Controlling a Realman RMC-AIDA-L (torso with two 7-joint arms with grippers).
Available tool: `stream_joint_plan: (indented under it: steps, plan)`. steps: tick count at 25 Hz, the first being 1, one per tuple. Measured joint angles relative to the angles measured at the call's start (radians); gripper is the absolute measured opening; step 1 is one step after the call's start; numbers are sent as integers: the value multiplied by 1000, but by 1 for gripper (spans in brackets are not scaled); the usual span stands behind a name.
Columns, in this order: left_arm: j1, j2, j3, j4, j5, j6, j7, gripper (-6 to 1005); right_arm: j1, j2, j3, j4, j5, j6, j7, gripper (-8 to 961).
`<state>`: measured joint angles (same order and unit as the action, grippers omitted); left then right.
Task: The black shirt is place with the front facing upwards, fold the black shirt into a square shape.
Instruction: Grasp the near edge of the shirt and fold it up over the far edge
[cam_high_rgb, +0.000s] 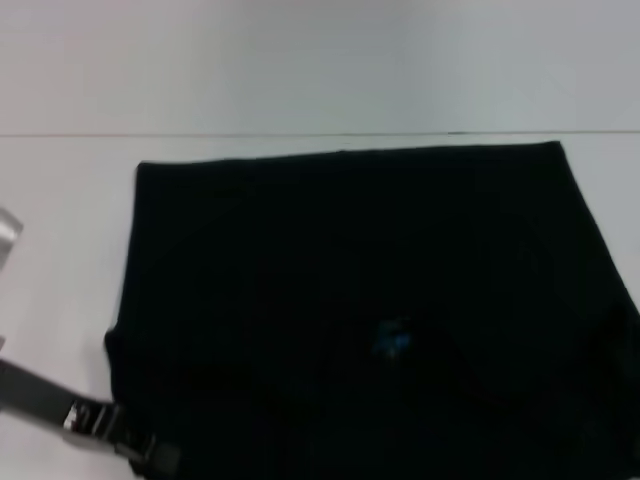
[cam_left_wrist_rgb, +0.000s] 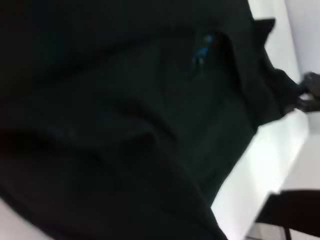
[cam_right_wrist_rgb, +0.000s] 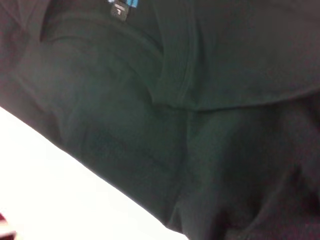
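The black shirt (cam_high_rgb: 360, 300) lies spread over the white table and fills most of the head view. Its small blue neck label (cam_high_rgb: 390, 340) shows near the middle. My left gripper (cam_high_rgb: 150, 458) sits at the shirt's near left corner, its silver wrist (cam_high_rgb: 88, 418) reaching in from the lower left; its black tip merges with the cloth. The left wrist view shows folded black cloth (cam_left_wrist_rgb: 125, 125) with the label (cam_left_wrist_rgb: 202, 47). At the shirt's far corner there, a dark shape looks like my right gripper (cam_left_wrist_rgb: 309, 92). The right wrist view shows the collar, the label (cam_right_wrist_rgb: 120, 6) and a hem.
The white table (cam_high_rgb: 60, 250) shows bare to the left of the shirt and in a strip behind it (cam_high_rgb: 320, 145). The shirt's right side runs past the head view's edge. A dark object (cam_left_wrist_rgb: 292, 210) stands below the table edge in the left wrist view.
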<state>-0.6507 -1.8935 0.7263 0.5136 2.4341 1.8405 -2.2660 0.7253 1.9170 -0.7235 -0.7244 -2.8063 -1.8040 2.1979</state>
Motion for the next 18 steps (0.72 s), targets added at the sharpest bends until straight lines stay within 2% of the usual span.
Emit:
stream_joint_plan:
  steps: [2, 5, 8, 12, 15, 18]
  plan:
    - [6, -5, 6, 4, 2, 24, 5, 72, -2, 12, 3, 5, -8, 7, -5, 94]
    - [6, -5, 2, 5, 2, 22, 5, 73, 5, 10, 39, 20, 2, 45, 7, 95]
    - [-17, 0, -46, 5, -4, -32, -2, 74, 24, -5, 112, 37, 27, 63, 21, 95]
    - [-55, 4, -137, 2, -7, -125, -29, 75, 43, -42, 195, 40, 103, 106, 64, 95]
    - [-75, 5, -216, 3, -7, -228, -61, 76, 50, -60, 214, 43, 182, 177, 101, 96]
    - [-81, 5, -315, 1, -9, -339, -86, 77, 52, -69, 218, 46, 265, 279, 134, 96]
